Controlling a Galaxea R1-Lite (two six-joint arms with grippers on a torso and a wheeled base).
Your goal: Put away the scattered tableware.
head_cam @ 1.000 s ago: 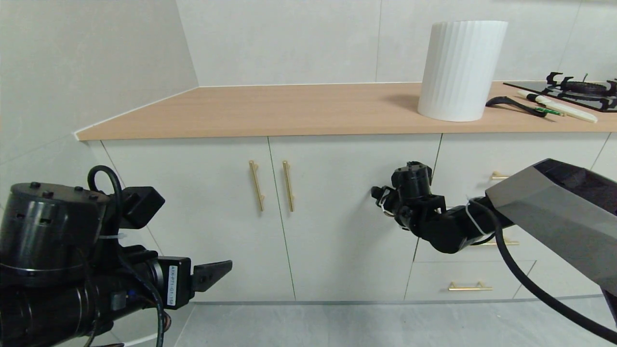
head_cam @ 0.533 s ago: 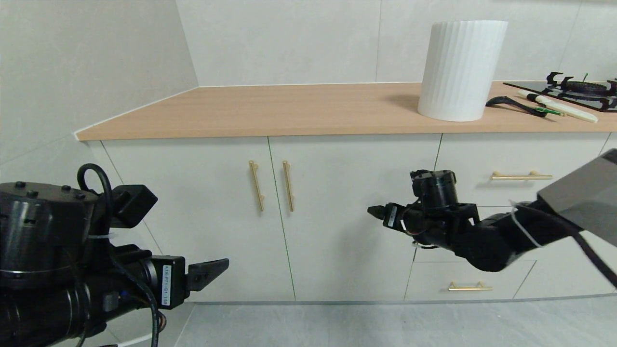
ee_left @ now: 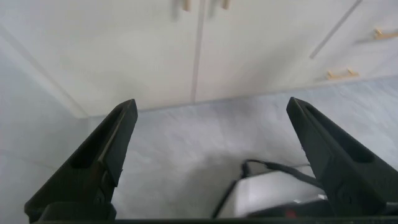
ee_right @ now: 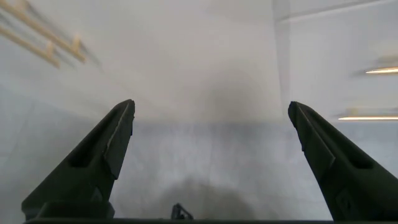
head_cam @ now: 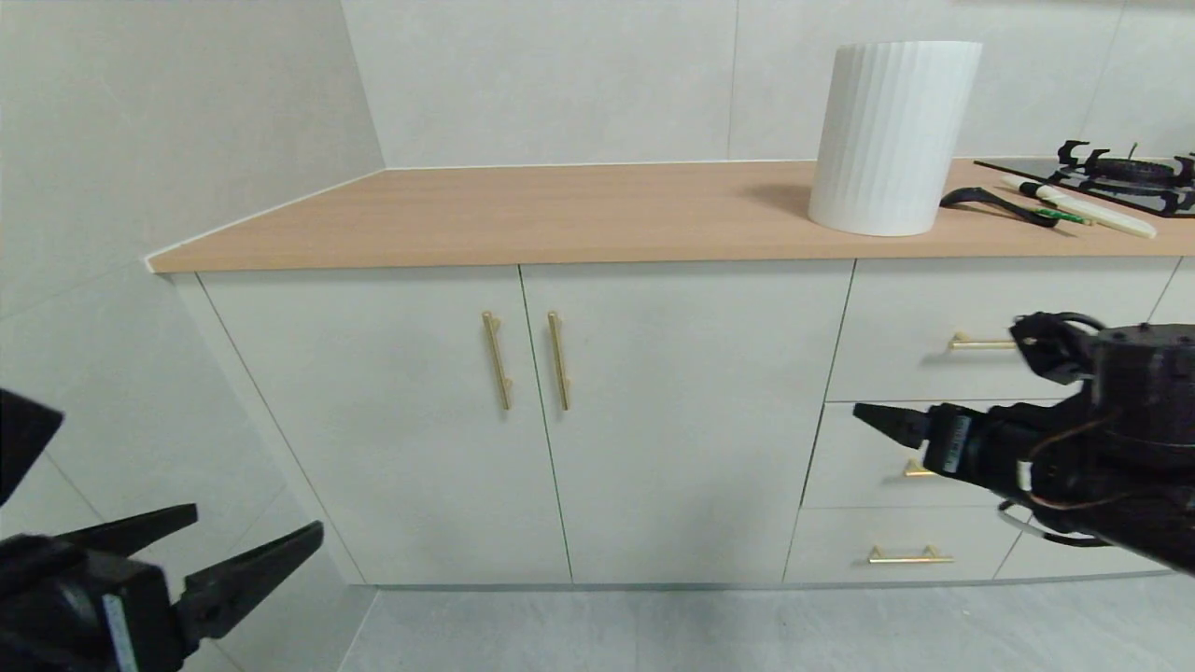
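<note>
Lower left of the head view: left gripper [head_cam: 257, 521], spread wide and empty, low before the cabinet doors [head_cam: 523, 420]. Middle right: right gripper [head_cam: 887, 422], likewise gaping, nothing held, in front of the drawers [head_cam: 934, 308]. Upper right, on the counter [head_cam: 523, 215]: black utensil [head_cam: 994, 201] and pale knife [head_cam: 1088, 210], just right of a white ribbed canister [head_cam: 892, 135].

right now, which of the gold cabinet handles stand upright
The two on the cupboard doors: the left door handle and the right door handle, side by side. The drawer handles on the robot's right all lie horizontal.
</note>
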